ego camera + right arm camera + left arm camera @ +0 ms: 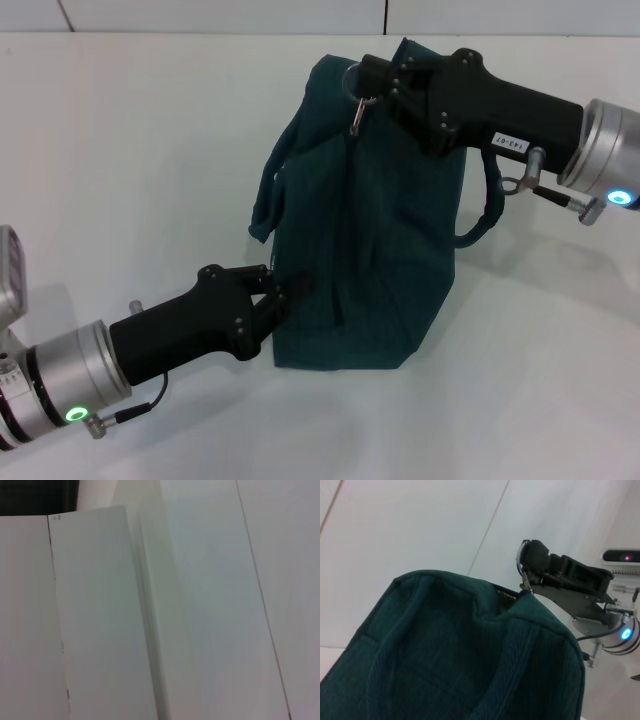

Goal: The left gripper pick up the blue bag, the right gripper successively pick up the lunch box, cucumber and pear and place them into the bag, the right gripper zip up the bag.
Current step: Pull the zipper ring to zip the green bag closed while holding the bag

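The blue bag (370, 230) stands upright on the white table, its top drawn together. My left gripper (275, 297) is shut on the fabric low on the bag's left side. At the bag's top far corner, my right gripper (363, 82) is shut on the ring zip pull (358, 110), which hangs just under its fingertips. From the left wrist view I look up the bag (445, 650) to the zip teeth (506, 595) and the right gripper (526, 567) at the end of the zip. The lunch box, cucumber and pear are out of view.
One handle loop (268, 195) hangs down the bag's left side and the other (487, 210) hangs on the right, under my right arm. The white table (150, 150) surrounds the bag. The right wrist view holds only white panels.
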Robot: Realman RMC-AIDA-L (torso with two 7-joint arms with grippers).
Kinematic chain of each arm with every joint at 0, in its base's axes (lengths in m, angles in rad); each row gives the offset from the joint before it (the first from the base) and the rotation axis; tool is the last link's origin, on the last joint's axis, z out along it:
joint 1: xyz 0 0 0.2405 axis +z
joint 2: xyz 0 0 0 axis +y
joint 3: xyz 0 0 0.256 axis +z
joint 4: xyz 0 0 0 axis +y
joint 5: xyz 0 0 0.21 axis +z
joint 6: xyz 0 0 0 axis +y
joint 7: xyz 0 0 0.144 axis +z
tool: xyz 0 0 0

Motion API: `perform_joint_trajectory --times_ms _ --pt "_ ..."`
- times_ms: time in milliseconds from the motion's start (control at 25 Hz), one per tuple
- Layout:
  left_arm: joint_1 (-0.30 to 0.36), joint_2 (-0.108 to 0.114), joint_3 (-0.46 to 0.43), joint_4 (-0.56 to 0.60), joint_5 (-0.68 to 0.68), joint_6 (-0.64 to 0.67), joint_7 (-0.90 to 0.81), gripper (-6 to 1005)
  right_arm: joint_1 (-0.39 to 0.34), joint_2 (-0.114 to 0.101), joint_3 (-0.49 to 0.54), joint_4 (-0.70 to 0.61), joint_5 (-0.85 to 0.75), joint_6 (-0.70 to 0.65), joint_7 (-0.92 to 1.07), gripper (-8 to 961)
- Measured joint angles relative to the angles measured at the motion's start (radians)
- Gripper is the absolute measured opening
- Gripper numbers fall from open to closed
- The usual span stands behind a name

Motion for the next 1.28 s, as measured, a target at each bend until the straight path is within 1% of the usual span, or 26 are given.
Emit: perform_joint_trajectory --times_ms 360,600,800,1040,1280 --pt "0.001 0.0 0.0 -0.001 0.019 0.031 0.03 68 0.003 0.0 0.01 0.0 0.0 0.002 0.0 9" --pt "0.006 -0.001 0.0 0.0 0.02 0.064 0.06 67 0.011 -0.001 0.01 0.0 0.0 0.037 -0.001 9" --pt "0.0 -0.002 0.0 -0.002 0.02 0.067 0.066 67 0.022 -0.001 0.01 0.005 -0.001 0.072 -0.001 9" --pt "0.001 0.0 0.0 0.0 0.02 0.067 0.066 67 0.049 0.002 0.01 0.046 -0.001 0.091 -0.001 9" --pt "0.008 0.0 0.0 0.0 0.019 0.077 0.071 68 0.052 0.003 0.01 0.048 -0.001 0.102 -0.002 9"
